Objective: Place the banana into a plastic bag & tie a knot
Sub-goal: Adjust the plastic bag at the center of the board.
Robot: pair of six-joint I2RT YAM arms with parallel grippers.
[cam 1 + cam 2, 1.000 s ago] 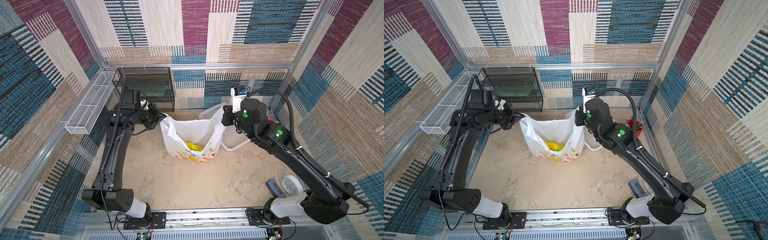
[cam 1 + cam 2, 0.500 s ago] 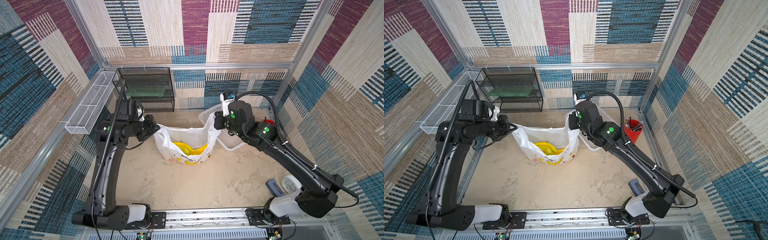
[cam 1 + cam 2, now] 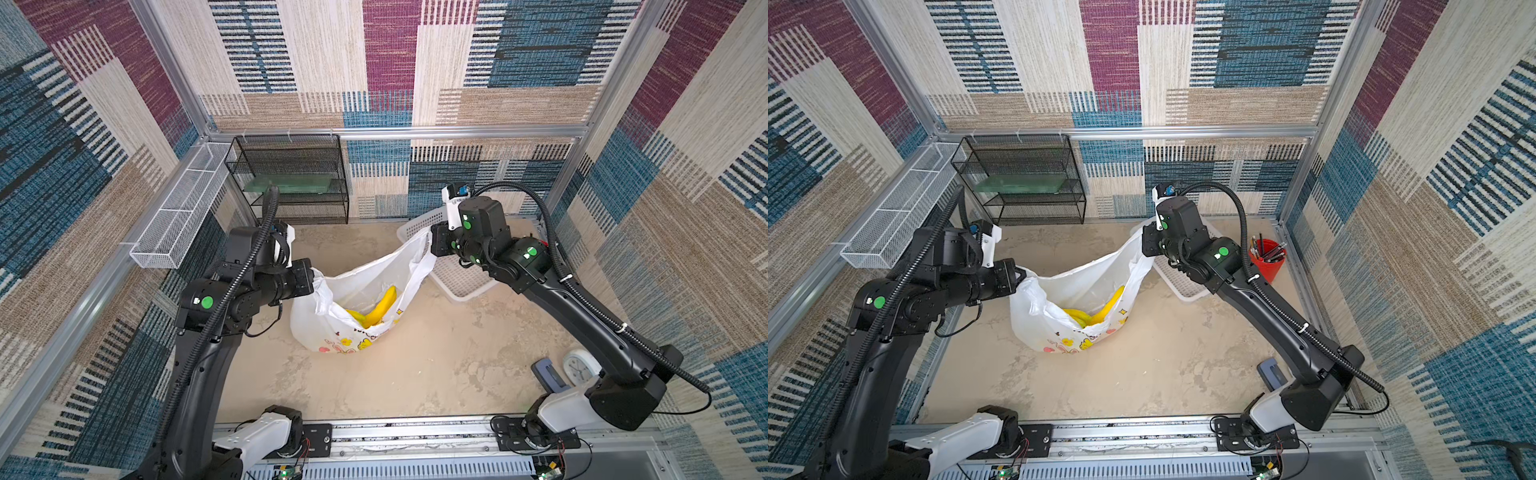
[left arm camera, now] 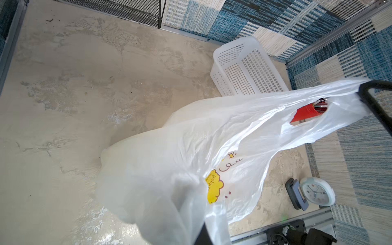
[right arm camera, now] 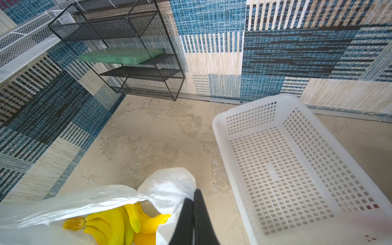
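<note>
The bunch of yellow bananas is lying inside the thin white crinkly plastic bag with cartoon prints. The bag's bottom appears to be resting on the mottled beige tabletop, and its mouth is gaping upward.

The left gripper is pinching one handle loop, jaws clamped on the film. The right gripper is gripping the opposite handle loop the same way and holding it higher, just over the rim of the white perforated plastic basket. In the right wrist view its black fingers are pressing together with plastic bunched against them.

Nothing is tied yet, so the step in hand is probably letting go with the left gripper to take a new grip on the bag. Doing that well means:
- holding the right loop steady while the left gripper opens;
- keeping a little slack so the thin film is not tearing or slipping free;
- leaving the bag's weight on the tabletop so the bananas are not tipping out.
</note>
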